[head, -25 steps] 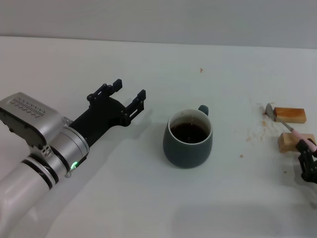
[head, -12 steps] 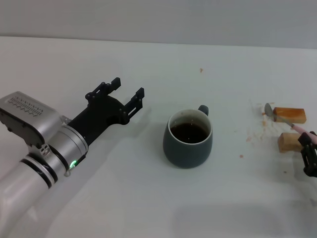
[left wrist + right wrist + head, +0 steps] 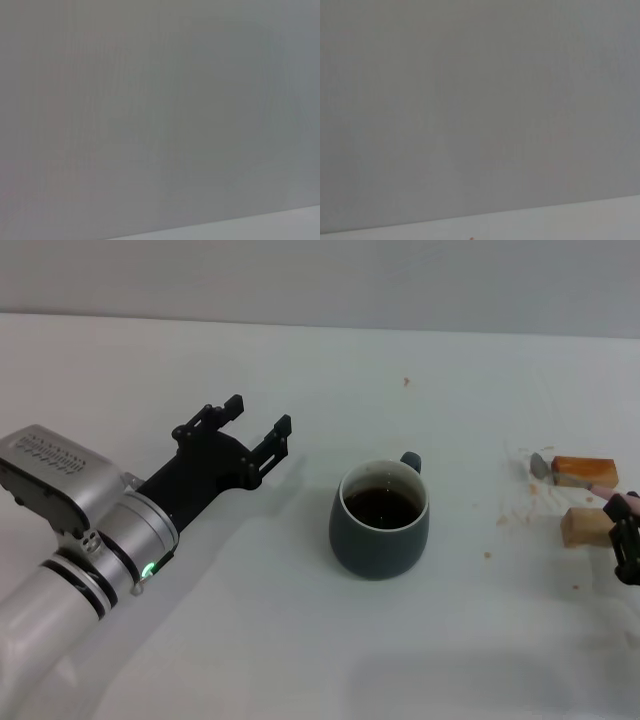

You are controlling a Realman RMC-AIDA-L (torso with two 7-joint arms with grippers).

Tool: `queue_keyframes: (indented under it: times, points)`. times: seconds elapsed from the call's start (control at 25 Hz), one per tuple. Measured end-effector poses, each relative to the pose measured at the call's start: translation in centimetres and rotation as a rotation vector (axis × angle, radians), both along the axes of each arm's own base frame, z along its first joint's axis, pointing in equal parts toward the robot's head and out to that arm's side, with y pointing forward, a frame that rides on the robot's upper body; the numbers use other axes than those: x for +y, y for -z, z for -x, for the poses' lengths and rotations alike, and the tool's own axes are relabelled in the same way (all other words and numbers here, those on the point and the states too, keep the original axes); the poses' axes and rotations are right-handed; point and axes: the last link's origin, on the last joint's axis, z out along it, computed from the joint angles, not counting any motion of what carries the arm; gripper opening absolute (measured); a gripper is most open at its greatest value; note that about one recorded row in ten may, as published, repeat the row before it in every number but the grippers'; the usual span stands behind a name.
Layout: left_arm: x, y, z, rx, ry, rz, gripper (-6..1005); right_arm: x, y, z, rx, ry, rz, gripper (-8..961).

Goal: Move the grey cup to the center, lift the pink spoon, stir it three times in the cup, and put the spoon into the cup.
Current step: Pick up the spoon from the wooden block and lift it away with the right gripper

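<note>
The grey cup [image 3: 380, 523], holding dark liquid, stands on the white table [image 3: 320, 360] near its middle, with its handle at the far right side. The pink spoon [image 3: 572, 480] is held up over the back one of two tan wooden blocks at the right. Its metal bowl points left and its pink handle end sits in my right gripper [image 3: 622, 512], which is shut on it at the picture's right edge. My left gripper [image 3: 260, 415] hovers open to the left of the cup, apart from it and holding nothing. Neither wrist view shows any task object.
Two tan wooden blocks [image 3: 585, 472] [image 3: 583, 527] sit by the spoon at the right. Small crumbs and stains [image 3: 520, 510] dot the table near them. A grey wall [image 3: 320, 280] rises behind the table's far edge.
My right gripper has moved up the picture at the right edge. The spoon's handle end has risen with it, so the spoon lies flatter. The left arm has barely moved.
</note>
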Motion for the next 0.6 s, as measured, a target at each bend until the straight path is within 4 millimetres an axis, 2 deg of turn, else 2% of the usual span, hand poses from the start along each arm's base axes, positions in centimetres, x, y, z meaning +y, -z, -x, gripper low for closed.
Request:
queue_keyframes:
  times: [0.6]
  points:
    - [0.34,-0.08,-0.23,-0.002,0.001,-0.005,686,0.26,-0.23,0.39,0.009,-0.024,-0.011,80]
